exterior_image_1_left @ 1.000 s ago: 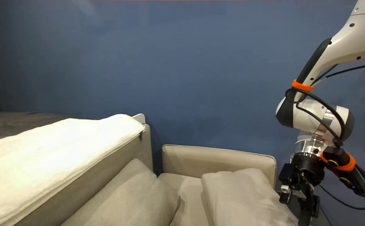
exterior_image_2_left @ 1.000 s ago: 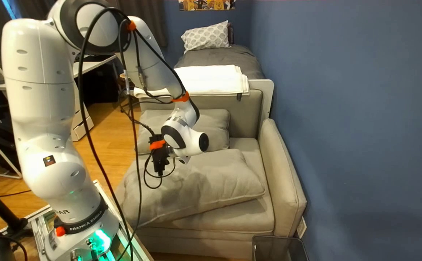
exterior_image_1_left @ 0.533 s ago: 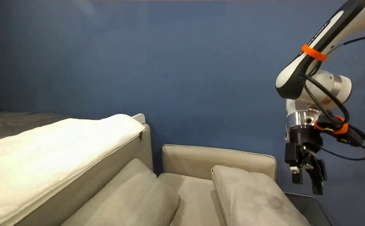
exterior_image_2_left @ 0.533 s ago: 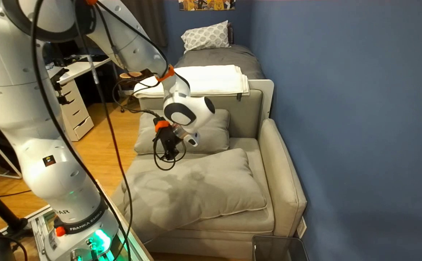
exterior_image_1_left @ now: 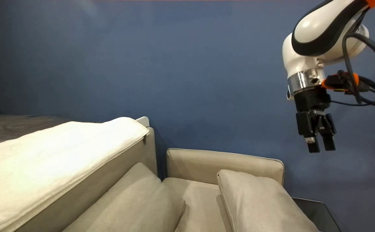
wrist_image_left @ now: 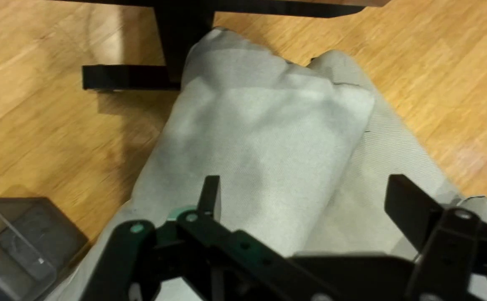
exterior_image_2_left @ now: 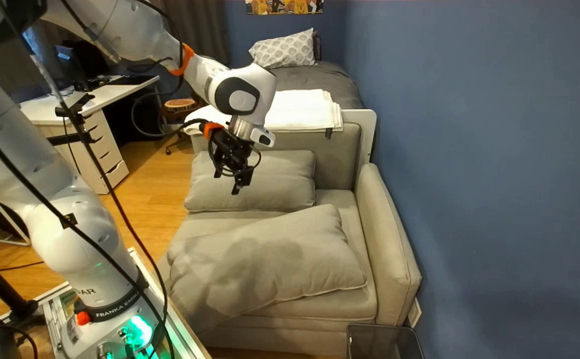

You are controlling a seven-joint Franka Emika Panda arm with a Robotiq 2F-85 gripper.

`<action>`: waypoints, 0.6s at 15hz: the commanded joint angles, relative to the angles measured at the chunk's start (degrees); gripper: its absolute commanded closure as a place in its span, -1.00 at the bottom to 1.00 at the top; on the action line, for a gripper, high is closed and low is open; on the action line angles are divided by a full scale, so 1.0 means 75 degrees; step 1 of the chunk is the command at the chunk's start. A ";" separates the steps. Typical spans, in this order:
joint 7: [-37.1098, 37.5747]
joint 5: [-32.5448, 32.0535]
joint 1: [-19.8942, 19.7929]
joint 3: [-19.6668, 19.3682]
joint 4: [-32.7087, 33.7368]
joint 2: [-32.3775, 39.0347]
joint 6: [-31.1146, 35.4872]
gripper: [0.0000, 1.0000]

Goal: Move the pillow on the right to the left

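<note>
The pillow is a plump beige cushion lying on the sofa seat at the right in an exterior view. In an exterior view it lies slanted across the near part of the seat. In the wrist view the pillow fills the middle, below the jaws. My gripper hangs in the air well above the pillow, pointing down, with nothing between its fingers. It also shows in an exterior view, in front of the far pillow. In the wrist view the gripper has its fingers wide apart, not touching the fabric.
A second beige pillow leans on the sofa end under a white folded cloth. The armrest runs along the blue wall. A clear bin stands at the near corner. Bare seat shows between the pillows.
My gripper has risen from beside the pillow to well above it. Between one second and half a second ago the pillow shifted slightly right in an exterior view; it has since stayed still.
</note>
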 commanded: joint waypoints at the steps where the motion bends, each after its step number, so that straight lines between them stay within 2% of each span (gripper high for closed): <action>1: 0.0563 -0.1263 0.0101 0.0343 0.0060 -0.0809 -0.0280 -1.00; 2: 0.0398 -0.1526 0.0130 0.0391 0.0018 -0.0960 -0.0141 -1.00; 3: 0.0295 -0.1006 0.0115 0.0222 0.0094 -0.0573 -0.0136 -1.00; 9: 0.0295 -0.1061 0.0125 0.0217 0.0089 -0.0577 -0.0137 -1.00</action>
